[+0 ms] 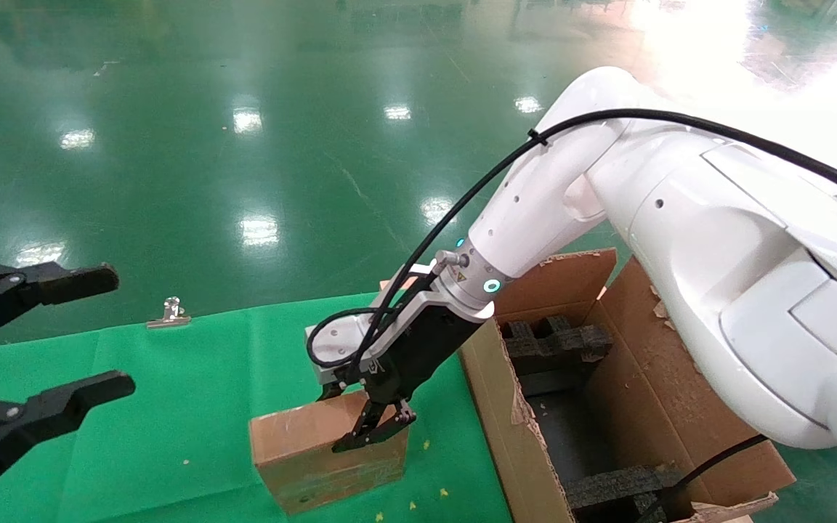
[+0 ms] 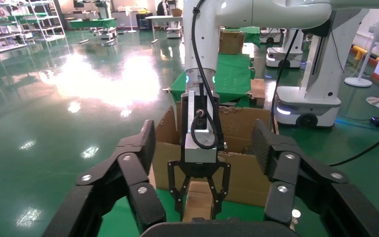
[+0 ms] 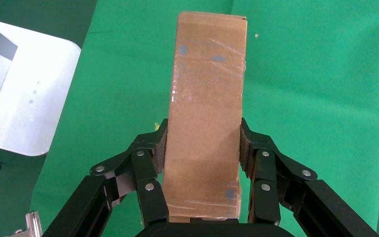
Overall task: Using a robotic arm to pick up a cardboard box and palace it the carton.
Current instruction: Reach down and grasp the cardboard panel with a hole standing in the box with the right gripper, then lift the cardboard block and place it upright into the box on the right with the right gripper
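Note:
The cardboard box [image 1: 317, 450], small, brown and taped, stands on its long edge on the green cloth beside the carton [image 1: 495, 407]. The white robotic arm's right gripper [image 1: 352, 421] reaches down over the box's top. In the right wrist view its pads [image 3: 161, 144] close in on both broad faces of the cardboard box [image 3: 207, 94], but the right gripper [image 3: 203, 136] is not yet shut on it. The left wrist view shows the same gripper from the front, with the box [image 2: 197, 203] before the carton [image 2: 249, 175]. My left gripper [image 1: 115, 330] hangs open at the far left, holding nothing.
Black foam blocks [image 1: 556, 349] lie inside the carton, whose ragged flaps stand up. A metal clip [image 1: 168, 312] holds the cloth at the table's far edge. A white robot base [image 3: 24, 98] stands off the table. Glossy green floor lies beyond.

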`<control>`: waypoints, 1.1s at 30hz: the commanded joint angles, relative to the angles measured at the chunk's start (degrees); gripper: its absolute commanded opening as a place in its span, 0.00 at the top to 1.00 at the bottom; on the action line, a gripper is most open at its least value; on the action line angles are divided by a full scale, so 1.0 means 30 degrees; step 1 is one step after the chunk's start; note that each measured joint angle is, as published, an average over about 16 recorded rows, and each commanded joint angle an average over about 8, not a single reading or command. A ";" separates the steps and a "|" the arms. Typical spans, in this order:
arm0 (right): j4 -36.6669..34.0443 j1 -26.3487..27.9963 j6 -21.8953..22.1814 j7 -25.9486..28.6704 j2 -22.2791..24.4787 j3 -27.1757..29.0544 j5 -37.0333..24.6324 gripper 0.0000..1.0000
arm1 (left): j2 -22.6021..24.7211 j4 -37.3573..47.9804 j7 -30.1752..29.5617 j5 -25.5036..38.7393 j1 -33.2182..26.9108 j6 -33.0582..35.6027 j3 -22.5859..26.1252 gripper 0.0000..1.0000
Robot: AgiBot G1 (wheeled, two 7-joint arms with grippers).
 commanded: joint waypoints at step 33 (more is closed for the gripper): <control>0.7477 0.8737 -0.0368 0.3620 1.0290 -0.3789 0.8677 1.00 | 0.0000 0.0000 0.0000 0.0000 0.0000 0.0000 0.0000 0.00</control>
